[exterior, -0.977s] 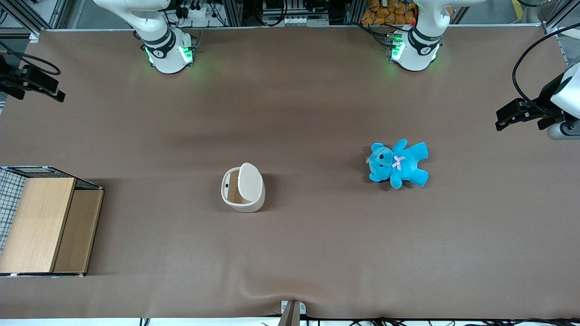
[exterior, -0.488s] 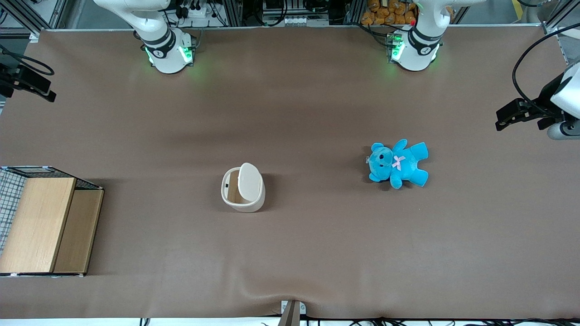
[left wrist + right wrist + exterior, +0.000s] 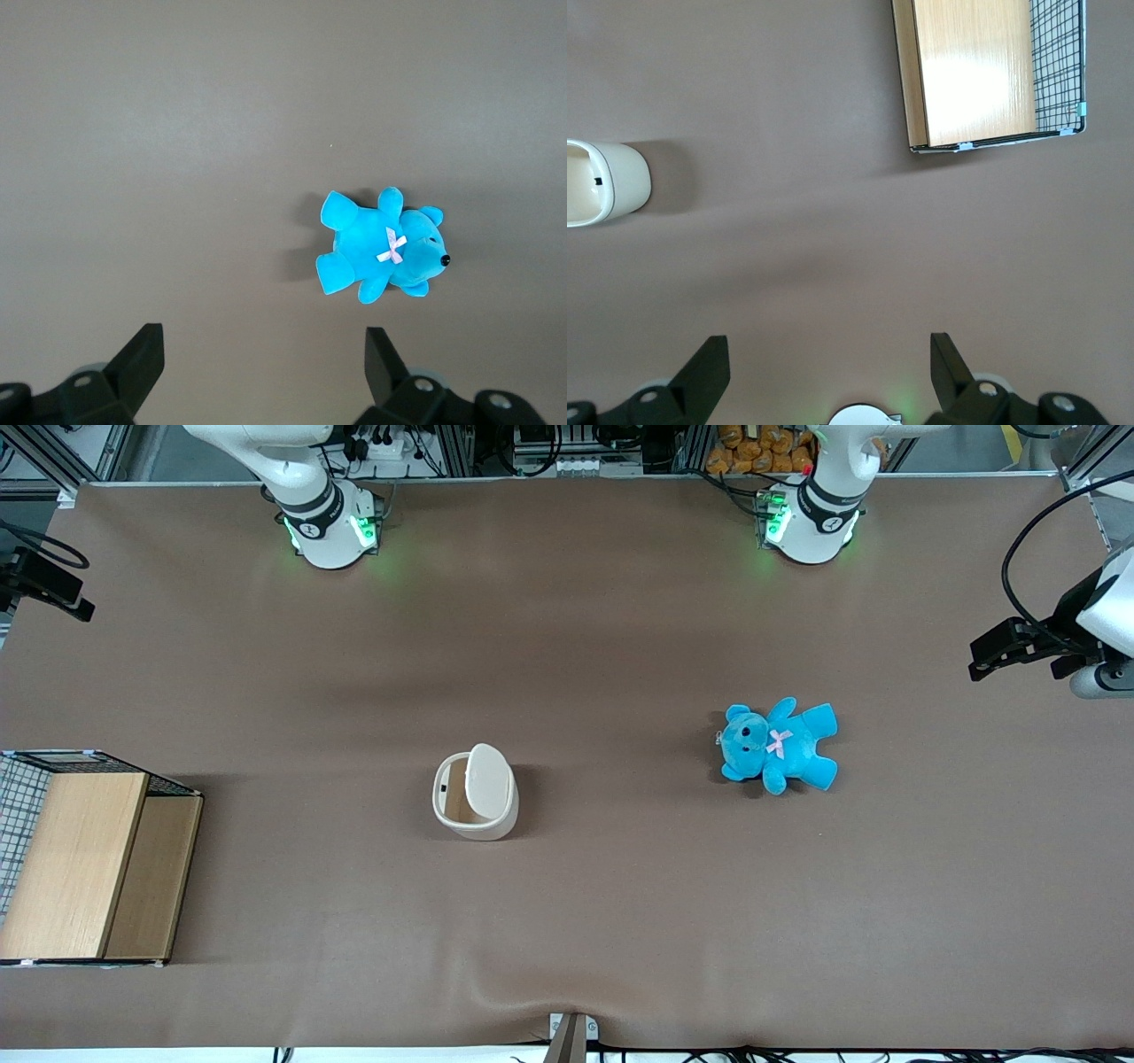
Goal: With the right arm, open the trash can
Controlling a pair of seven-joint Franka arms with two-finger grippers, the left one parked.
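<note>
Since the earlier frames the gripper (image 3: 44,584) has been drawn farther toward the working arm's edge of the table, well apart from everything on it; nothing else has shifted. Its fingers (image 3: 700,376) are seen spread wide apart, nothing held between them. Bin (image 3: 476,793): small, cream-white plastic, rounded-square body, standing upright on the brown table (image 3: 567,921) near its middle. Lid (image 3: 490,779): flat, cream-white, raised on its hinge and tilted up, the tan interior exposed beside it. Bin also recorded in the right wrist view (image 3: 607,181), with a small dark square mark on its inner wall. Blue bear (image 3: 778,746): lying toward the parked arm's end. Wooden-panelled wire box (image 3: 89,859): at the working arm's end.
</note>
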